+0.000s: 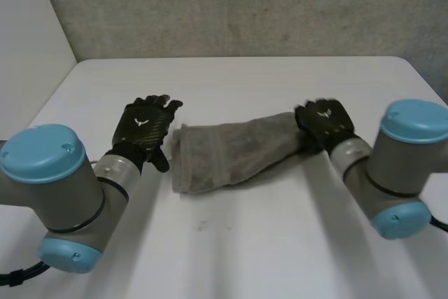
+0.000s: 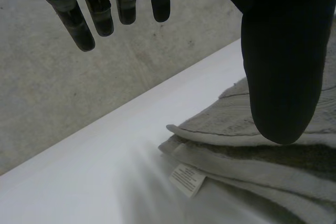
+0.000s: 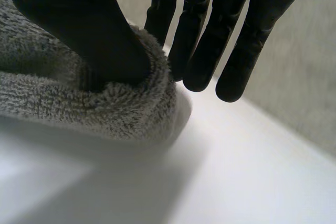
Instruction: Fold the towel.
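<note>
A grey towel [image 1: 231, 155], folded into a long band, lies across the middle of the white table [image 1: 245, 250]. My left hand [image 1: 143, 127] hovers just beside the towel's left end with straight fingers, open and holding nothing. In the left wrist view its thumb [image 2: 283, 51] hangs over the layered towel edge [image 2: 262, 177], where a small white label [image 2: 187, 179] sticks out. My right hand [image 1: 323, 120] is at the towel's right end. There its thumb [image 3: 79, 19] digs into the towel's end [image 3: 79, 98] and pinches it against the straight fingers [image 3: 199, 35], with that end raised slightly off the table.
A grey concrete wall [image 1: 245, 5] runs behind the table's far edge. Bare tabletop lies in front of the towel and behind it. Both grey arms with blue caps [image 1: 42, 152] [image 1: 414, 120] flank the near corners.
</note>
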`<state>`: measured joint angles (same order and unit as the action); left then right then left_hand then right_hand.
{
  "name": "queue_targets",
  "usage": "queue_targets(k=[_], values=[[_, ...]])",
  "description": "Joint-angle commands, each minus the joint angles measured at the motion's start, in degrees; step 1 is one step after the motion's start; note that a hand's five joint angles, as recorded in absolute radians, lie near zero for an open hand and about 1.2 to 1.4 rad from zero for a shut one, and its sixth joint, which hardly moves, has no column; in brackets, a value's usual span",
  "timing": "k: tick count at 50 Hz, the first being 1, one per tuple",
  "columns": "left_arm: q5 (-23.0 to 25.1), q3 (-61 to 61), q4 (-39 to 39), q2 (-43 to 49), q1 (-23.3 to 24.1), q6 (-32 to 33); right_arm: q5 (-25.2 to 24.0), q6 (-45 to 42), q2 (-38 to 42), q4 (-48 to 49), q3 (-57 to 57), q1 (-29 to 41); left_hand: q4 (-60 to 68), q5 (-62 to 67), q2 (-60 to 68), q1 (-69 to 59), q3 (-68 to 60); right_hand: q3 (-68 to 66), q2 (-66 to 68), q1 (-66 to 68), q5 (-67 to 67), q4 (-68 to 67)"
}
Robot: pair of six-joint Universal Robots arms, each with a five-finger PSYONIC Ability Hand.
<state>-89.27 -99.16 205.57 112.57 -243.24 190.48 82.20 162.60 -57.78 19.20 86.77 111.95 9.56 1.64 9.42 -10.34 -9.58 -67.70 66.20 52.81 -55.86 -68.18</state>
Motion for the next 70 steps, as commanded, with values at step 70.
queue_targets(k=[70], values=[[-7.67, 19.89, -20.12, -9.56, 5.24, -9.42, 14.47, 6.16, -9.70, -13.32, -22.17, 7.15, 0.44, -1.64, 0.58, 0.34, -0.42, 57.70, -56.20, -42.81, 55.86, 58.18]])
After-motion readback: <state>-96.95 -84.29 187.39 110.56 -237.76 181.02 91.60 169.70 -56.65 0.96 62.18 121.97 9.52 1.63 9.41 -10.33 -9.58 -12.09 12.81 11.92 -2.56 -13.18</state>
